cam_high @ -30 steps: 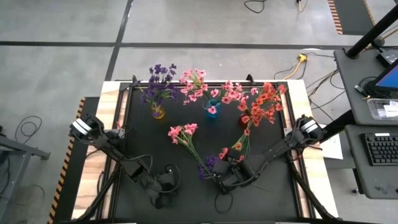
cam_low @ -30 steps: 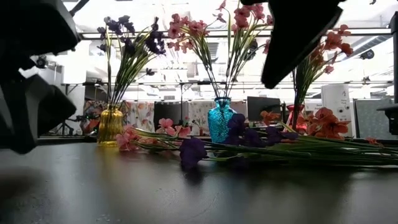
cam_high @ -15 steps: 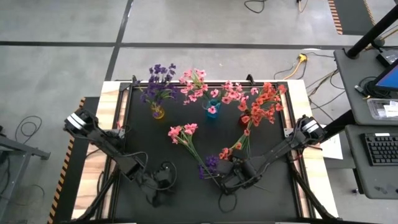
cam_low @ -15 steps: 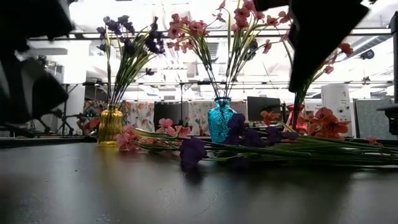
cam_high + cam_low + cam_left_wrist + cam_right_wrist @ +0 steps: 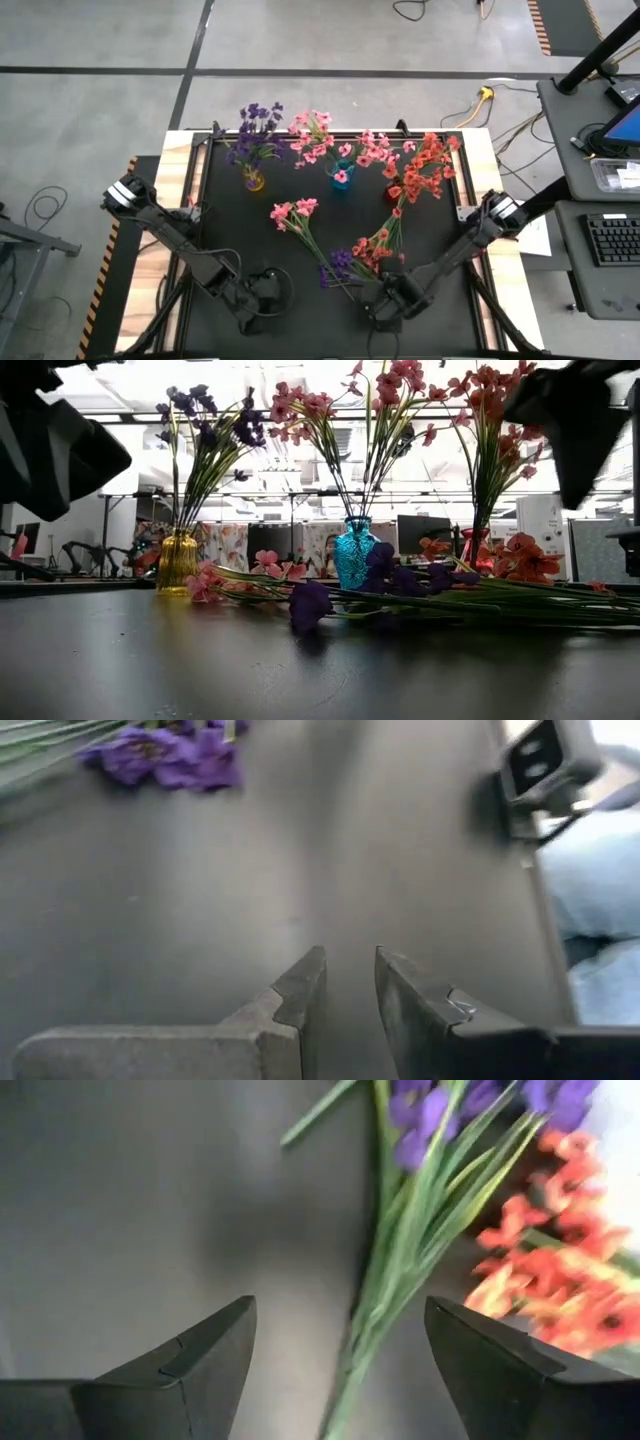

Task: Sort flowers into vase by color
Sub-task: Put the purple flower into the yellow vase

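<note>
Loose flowers: three artificial sprigs with thin green stems lay crossed on the black worktop [image 5: 240, 230] — a pink-blossomed one [image 5: 296, 213], a purple one [image 5: 338, 264] and a coral-red one [image 5: 373, 243], the purple blossoms touching the stems beside them.
Sorted flowers: purple sprigs stood in an amber glass vase [image 5: 178, 560], pink sprigs in a blue glass vase [image 5: 354, 552], coral-red sprigs in a red vase [image 5: 392, 193], all along the far edge.
Right hand [image 5: 340, 1350]: hovered near the stem ends at the near edge, fingers spread wide, holding nothing.
Left hand [image 5: 350, 985]: near the front edge, well apart from the flowers, fingers nearly together with a narrow gap, empty.
</note>
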